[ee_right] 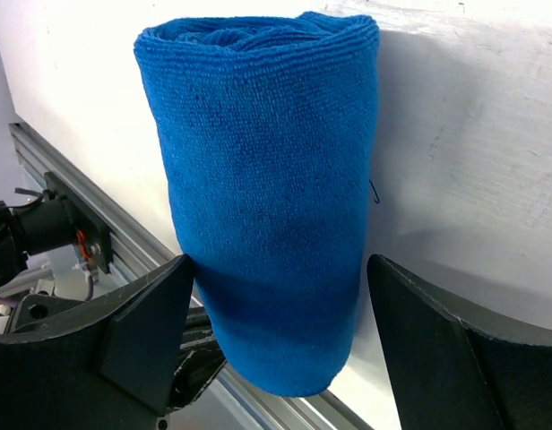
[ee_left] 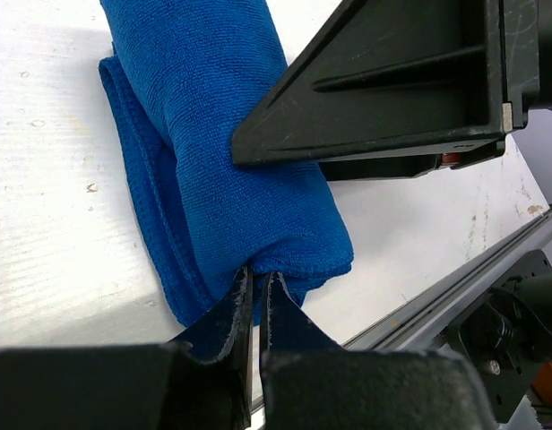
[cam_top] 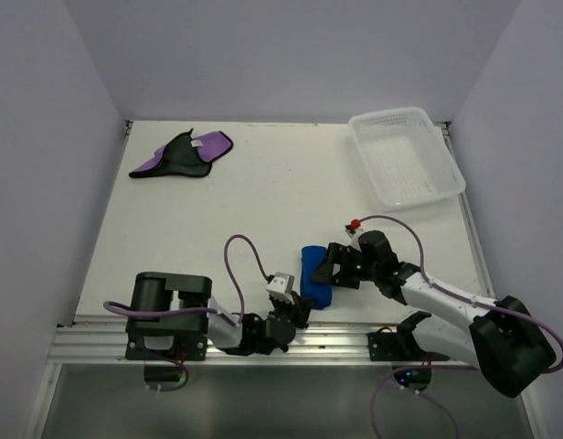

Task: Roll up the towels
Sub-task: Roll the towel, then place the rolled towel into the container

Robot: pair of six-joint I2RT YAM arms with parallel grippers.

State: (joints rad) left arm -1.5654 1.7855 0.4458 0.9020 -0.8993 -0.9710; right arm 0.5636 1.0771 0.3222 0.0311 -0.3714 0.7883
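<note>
Farthest back on the white bench (cam_top: 263, 183): white plastic mesh basket (cam_top: 388, 116) at the right corner, crumpled purple-and-black towel (cam_top: 185, 155) near the left corner. By the front edge, rolled bright blue towel (cam_top: 313, 274), straddled by the right gripper (ee_right: 280, 296), jaws parted; left gripper (ee_left: 256, 282) closed tight at its hem.

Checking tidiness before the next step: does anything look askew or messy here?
The purple towel lies crumpled, far left on the table, black side flipped up, not rolled. The blue towel near the front edge is a neat roll.
</note>
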